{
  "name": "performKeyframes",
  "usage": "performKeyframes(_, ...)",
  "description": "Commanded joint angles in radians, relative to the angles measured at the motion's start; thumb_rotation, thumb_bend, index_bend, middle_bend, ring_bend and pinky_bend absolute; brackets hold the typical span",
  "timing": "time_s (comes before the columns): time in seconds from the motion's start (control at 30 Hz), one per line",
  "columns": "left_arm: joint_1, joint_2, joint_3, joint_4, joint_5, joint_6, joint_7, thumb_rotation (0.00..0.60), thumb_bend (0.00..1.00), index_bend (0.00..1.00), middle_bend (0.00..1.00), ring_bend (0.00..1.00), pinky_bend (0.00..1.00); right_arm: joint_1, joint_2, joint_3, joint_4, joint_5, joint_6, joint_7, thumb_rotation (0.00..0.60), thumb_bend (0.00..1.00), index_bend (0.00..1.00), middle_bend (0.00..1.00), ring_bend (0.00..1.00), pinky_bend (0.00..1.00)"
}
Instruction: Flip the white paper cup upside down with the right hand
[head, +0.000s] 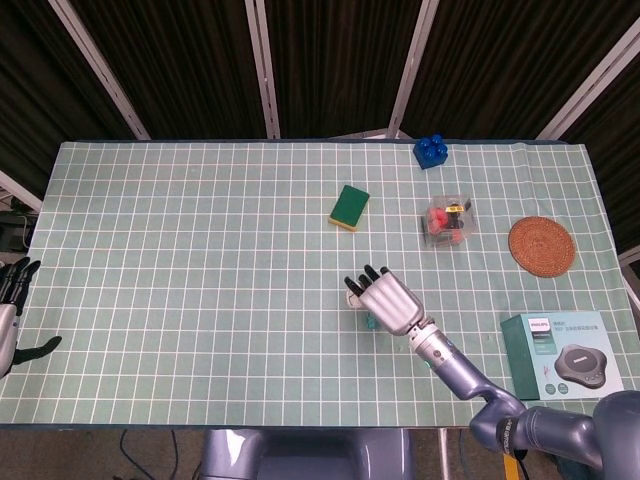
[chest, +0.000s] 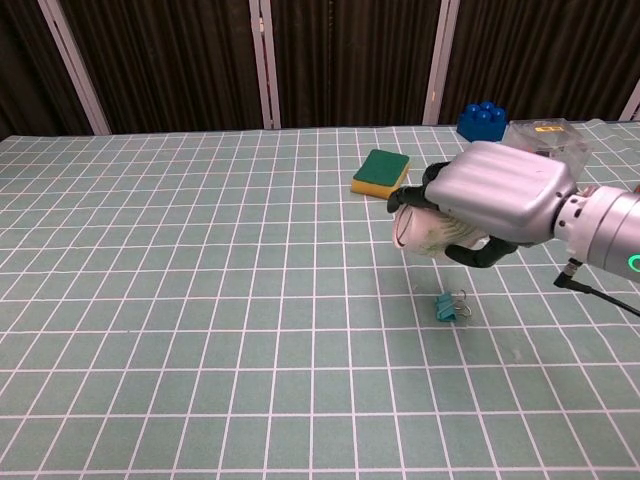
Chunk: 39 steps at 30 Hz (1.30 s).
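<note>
Green gridded tablecloth against dark curtains. White paper cup is lifted off the cloth on its side, fingers of the right hand wrapped around it. Teal binder clip lies below the fingers. Boxed speaker reads "PHILIPS". Left hand at table edge, fingers spread, holding nothing.

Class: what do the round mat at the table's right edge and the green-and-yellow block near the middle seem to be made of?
Round mat: probably woven rattan or straw; brown, matte, with concentric rings. Green-and-yellow block: likely a sponge; yellow foam base under a dull green scouring layer.
</note>
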Motion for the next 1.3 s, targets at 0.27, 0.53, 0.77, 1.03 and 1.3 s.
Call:
performKeyframes(0.27, 0.004, 0.009, 0.010, -0.012, 0.020, 0.001, -0.010, 0.600, 0.00, 0.00, 0.00, 0.00, 0.00, -0.068, 0.074, 0.057, -0.192, 0.118, -0.087, 0.592, 0.600, 0.36, 0.21, 0.40, 0.20, 0.47)
performKeyframes(0.53, 0.004, 0.009, 0.010, -0.013, 0.020, 0.000, -0.010, 0.600, 0.00, 0.00, 0.00, 0.00, 0.00, -0.086, 0.000, 0.049, -0.099, 0.088, -0.076, 0.667, 0.600, 0.36, 0.21, 0.38, 0.18, 0.45)
performKeyframes(0.77, 0.003, 0.011, 0.010, -0.013, 0.020, 0.001, -0.012, 0.600, 0.00, 0.00, 0.00, 0.00, 0.00, -0.096, -0.066, 0.049, -0.013, 0.055, -0.041, 0.670, 0.600, 0.35, 0.21, 0.35, 0.15, 0.39)
performKeyframes(1.03, 0.003, 0.012, 0.010, -0.012, 0.020, -0.001, -0.017, 0.600, 0.00, 0.00, 0.00, 0.00, 0.00, -0.112, -0.099, 0.049, 0.058, 0.038, -0.017, 0.679, 0.600, 0.35, 0.21, 0.33, 0.14, 0.35)
performKeyframes(1.3, 0.004, 0.011, 0.010, -0.015, 0.022, 0.002, -0.012, 0.600, 0.00, 0.00, 0.00, 0.00, 0.00, -0.122, -0.107, 0.046, 0.093, 0.036, -0.022, 0.706, 0.600, 0.34, 0.20, 0.27, 0.07, 0.27)
